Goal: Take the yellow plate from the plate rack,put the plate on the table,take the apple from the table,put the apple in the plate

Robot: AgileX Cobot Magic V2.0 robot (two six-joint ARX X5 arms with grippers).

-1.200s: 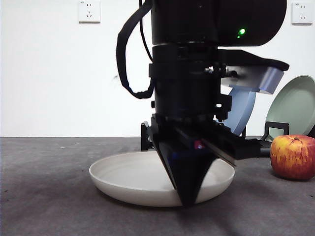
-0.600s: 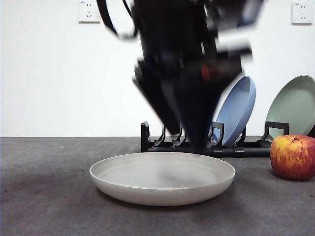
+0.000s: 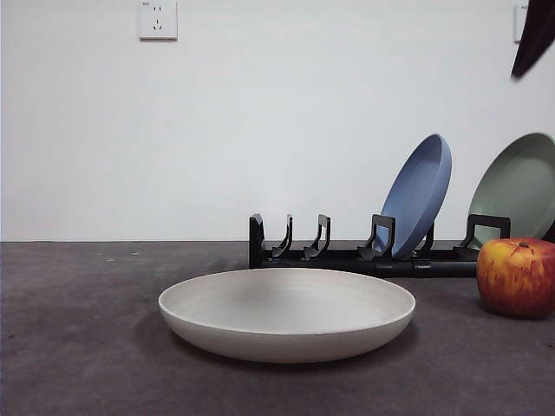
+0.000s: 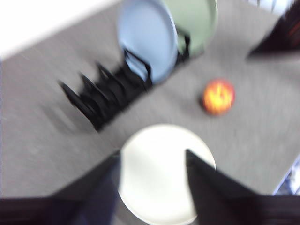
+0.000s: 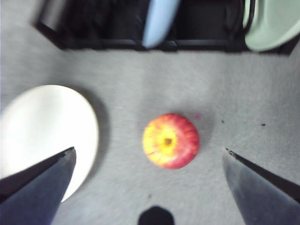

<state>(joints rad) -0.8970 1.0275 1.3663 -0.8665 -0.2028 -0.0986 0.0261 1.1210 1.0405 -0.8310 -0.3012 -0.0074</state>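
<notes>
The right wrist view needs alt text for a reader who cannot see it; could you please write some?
The right gripper, fingers wide open, hangs above the apple on the table. The yellow plate lies empty beside the apple, apart from it. Beyond them the plate rack holds a blue plate and a pale green plate.

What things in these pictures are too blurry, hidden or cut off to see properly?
- Front view: the apple is cut by the right edge, and hides part of the plate rack.
- Front view: the pale green plate is cut by the right edge.
- Left wrist view: all motion-blurred; the rack's prongs smear together.
- Left wrist view: the open left pincer covers parts of the yellow plate.
</notes>
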